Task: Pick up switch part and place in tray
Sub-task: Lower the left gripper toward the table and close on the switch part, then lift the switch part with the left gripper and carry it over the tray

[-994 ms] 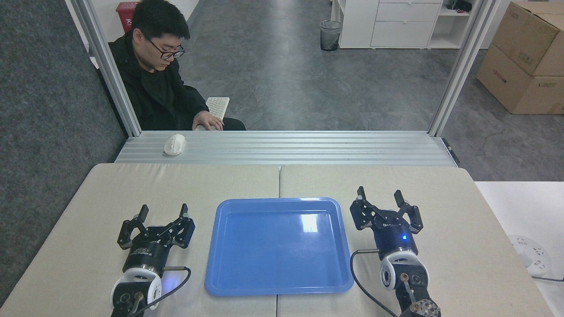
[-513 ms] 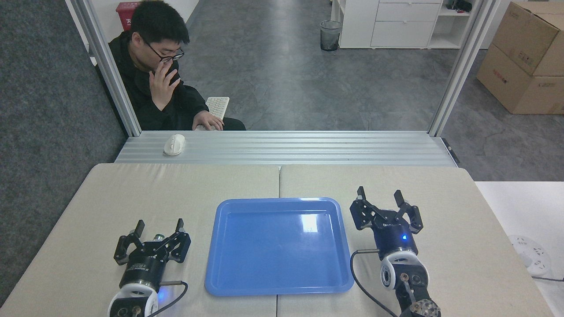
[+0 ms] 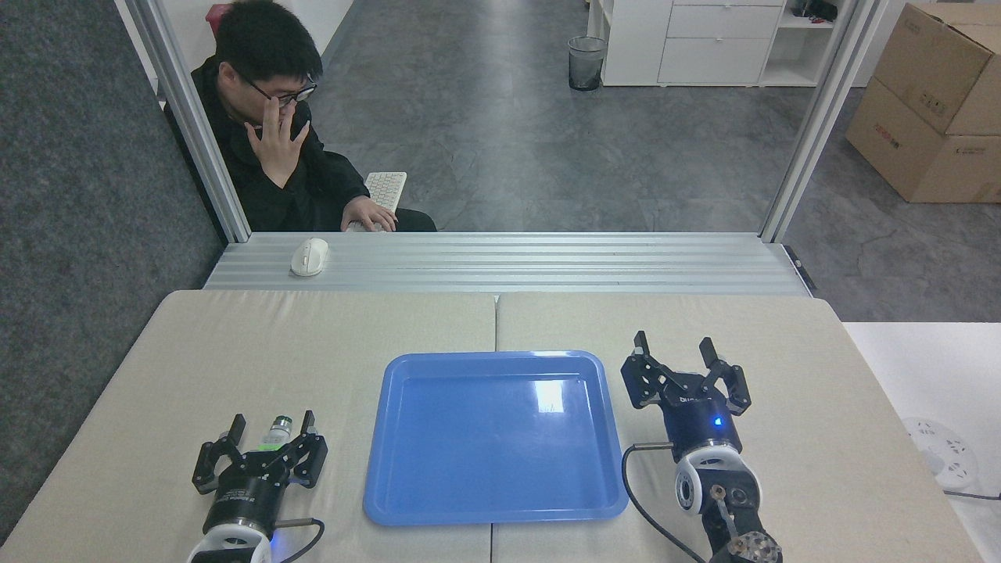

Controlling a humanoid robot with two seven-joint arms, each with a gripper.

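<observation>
Switch part (image 3: 276,432), white-grey with green block, sits below left claw's (image 3: 270,427) parted fingers.

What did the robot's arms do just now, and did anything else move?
The left gripper pulled back toward the robot, moving down, and is now above the switch part, fingers open and not clamped. The person's hand went up to the face. The right gripper, the blue tray, the mouse and the keyboard stayed put.
</observation>
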